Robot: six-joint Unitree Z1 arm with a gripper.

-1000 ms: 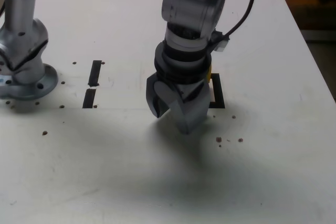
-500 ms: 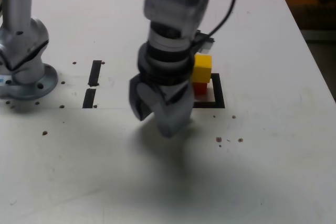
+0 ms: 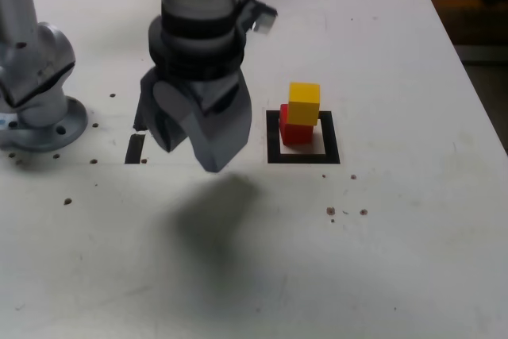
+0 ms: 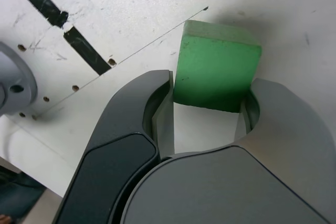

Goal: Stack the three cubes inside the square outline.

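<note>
In the exterior view a yellow cube (image 3: 304, 103) sits on top of a red cube (image 3: 295, 132), both inside the black square outline (image 3: 302, 158). My gripper (image 3: 192, 147) hangs above the table to the exterior view's left of the outline, apart from that stack. The wrist view shows the gripper (image 4: 210, 85) shut on a green cube (image 4: 216, 71), which is pinched between the two fingertips and sticks out past them. The fingers hide the green cube in the exterior view.
A silver arm base (image 3: 36, 77) stands at the exterior view's far left. Two short black strips (image 3: 136, 148) (image 4: 84, 51) lie on the white table between that base and the gripper. Small dark specks (image 3: 347, 212) dot the table near the outline.
The gripper has swung to the exterior view's left and risen, moving off the square outline. The yellow-on-red stack it was covering is now in full view.
</note>
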